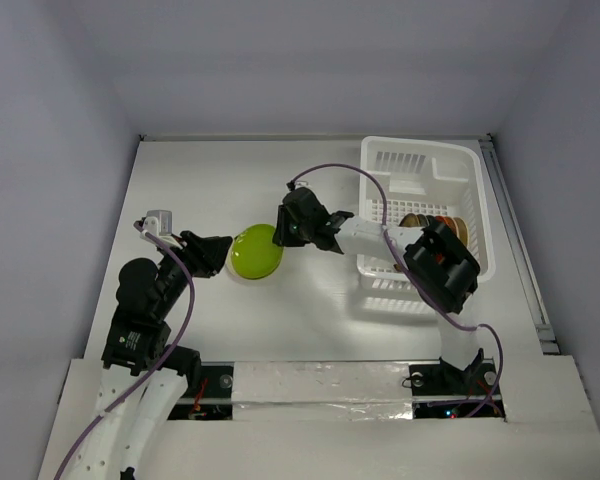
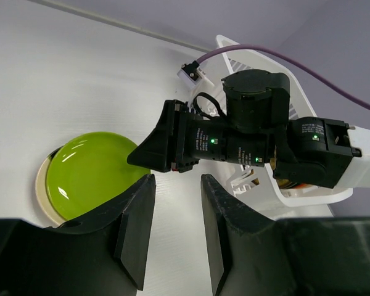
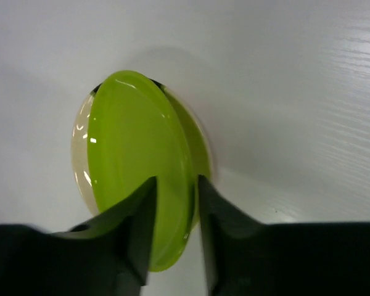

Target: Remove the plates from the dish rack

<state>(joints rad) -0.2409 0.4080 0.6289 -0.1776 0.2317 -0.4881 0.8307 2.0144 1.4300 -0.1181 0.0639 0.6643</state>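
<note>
A lime green plate [image 1: 255,253] is tilted over a cream plate [image 3: 79,148] that lies on the table left of centre. My right gripper [image 3: 174,185] is open around the green plate's near rim [image 3: 132,148], one finger on each side. My left gripper [image 2: 177,185] is open and empty, low over bare table just right of the green plate [image 2: 89,172]; in the top view it [image 1: 220,255] is at the plate's left edge. The white dish rack [image 1: 420,160] stands at the far right. Orange and brown plates [image 1: 450,228] stand in it, partly hidden by my right arm.
My right arm [image 1: 440,265] reaches from the rack side across to the plates. Its black wrist [image 2: 246,135] fills the middle of the left wrist view, in front of the rack [image 2: 308,197]. A purple cable [image 1: 340,170] loops above it. Walls close in the table.
</note>
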